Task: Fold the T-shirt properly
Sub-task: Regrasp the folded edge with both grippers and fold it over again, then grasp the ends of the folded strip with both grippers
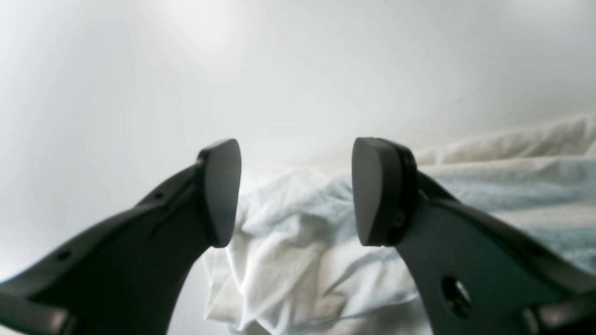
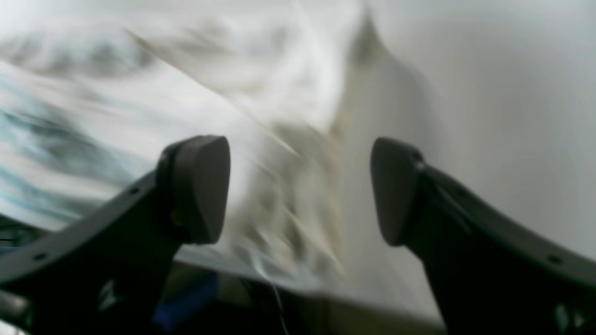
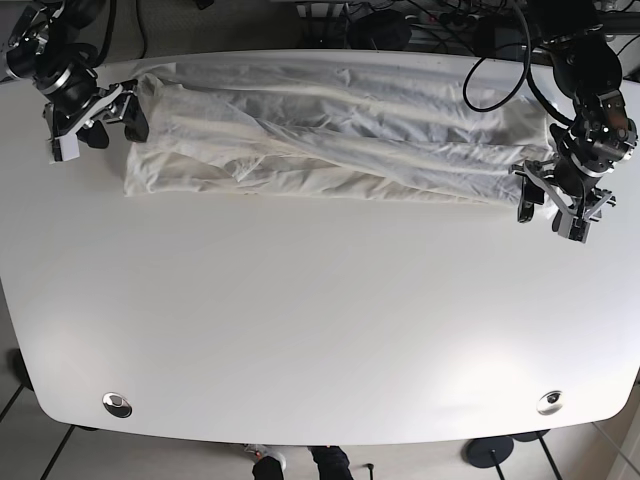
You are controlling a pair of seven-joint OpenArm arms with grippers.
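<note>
White and pale-blue cotton is filling the lower middle of the left wrist view: the T-shirt [image 1: 298, 260] is lying bunched on the table [image 1: 139, 83], and I am seeing the left gripper [image 1: 296, 191] with its jaws standing apart and nothing between them, the crumpled edge just beyond the pads. I am judging this as the approach to a grasp, not a fold in progress.

In the right wrist view, I am looking at the right gripper [image 2: 300, 190], likewise spread wide and holding nothing. The T-shirt [image 2: 139, 93] is smeared by motion blur, so I am unable to tell which edge or seam lies under the pads, or whether they are touching cloth.

In the base view, the T-shirt [image 3: 330, 140] is stretching in a long rumpled band across the far side of the table [image 3: 320, 330]. The right gripper [image 3: 98, 112] is sitting at the band's end on that view's left, the left gripper [image 3: 562, 205] at the opposite end. The next move, as I am reading it, calls for each to pinch its end cleanly before any lift. The sleeves and collar are lost in the wrinkles, and the arms are cut off at the frame edges.
</note>
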